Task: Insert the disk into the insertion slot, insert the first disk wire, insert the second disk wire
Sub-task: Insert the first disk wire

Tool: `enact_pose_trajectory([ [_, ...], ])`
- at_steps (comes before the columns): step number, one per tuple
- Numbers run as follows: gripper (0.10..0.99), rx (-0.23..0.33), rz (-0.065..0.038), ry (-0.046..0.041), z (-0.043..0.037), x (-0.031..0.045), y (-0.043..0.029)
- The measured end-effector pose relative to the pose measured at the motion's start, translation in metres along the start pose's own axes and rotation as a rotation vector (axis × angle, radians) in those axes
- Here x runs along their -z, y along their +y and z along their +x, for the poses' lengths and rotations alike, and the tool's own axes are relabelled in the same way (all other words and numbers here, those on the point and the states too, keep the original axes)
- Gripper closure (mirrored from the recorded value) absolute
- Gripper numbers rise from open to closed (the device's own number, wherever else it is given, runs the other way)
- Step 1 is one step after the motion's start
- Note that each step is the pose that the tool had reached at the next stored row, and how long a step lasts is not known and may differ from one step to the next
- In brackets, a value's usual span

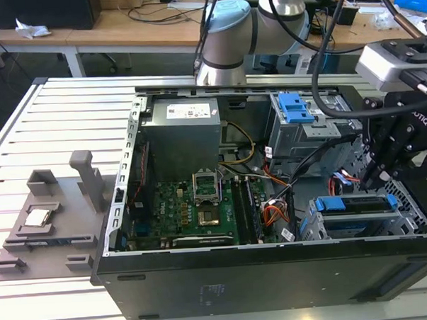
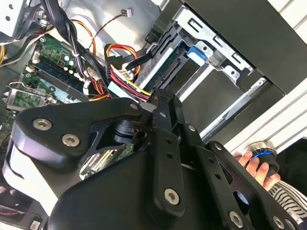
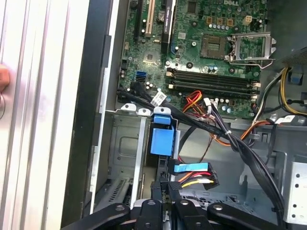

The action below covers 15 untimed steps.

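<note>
The disk [image 1: 354,205] lies in its blue caddy inside the insertion slot [image 1: 323,226], the low silver cage at the case's front corner on the exterior view's right. My black gripper [image 1: 373,174] hangs just above it. In both wrist views the fingers are close together, but the gripper [image 2: 158,96] is not fully shut, its tips at the disk's connector edge [image 2: 165,72]. The caddy's blue tab [image 3: 160,139] sits just beyond the gripper [image 3: 166,184]. A blue flat wire connector [image 3: 192,167] and a black connector with red, yellow and black wires [image 3: 200,181] lie right beside the tips; I cannot tell whether either is gripped.
A taller grey cage with a blue latch [image 1: 296,107] stands behind the slot. The motherboard [image 1: 201,210] and power supply [image 1: 180,126] fill the case's left half. Loose cable bundles [image 3: 240,143] cross beside the cage. A person's hand [image 2: 252,160] rests on the slatted table. A grey fixture [image 1: 46,217] sits outside the case.
</note>
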<state>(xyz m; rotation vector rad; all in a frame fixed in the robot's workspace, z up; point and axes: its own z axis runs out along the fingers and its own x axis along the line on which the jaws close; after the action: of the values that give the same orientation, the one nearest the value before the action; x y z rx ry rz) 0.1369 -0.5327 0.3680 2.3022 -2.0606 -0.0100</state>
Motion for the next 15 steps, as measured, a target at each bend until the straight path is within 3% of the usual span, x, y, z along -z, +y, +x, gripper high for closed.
enact_pose_trajectory([
  [15, 0.918, 0.000, 0.000, 0.0000, 0.0057, -0.0044, 0.0005],
])
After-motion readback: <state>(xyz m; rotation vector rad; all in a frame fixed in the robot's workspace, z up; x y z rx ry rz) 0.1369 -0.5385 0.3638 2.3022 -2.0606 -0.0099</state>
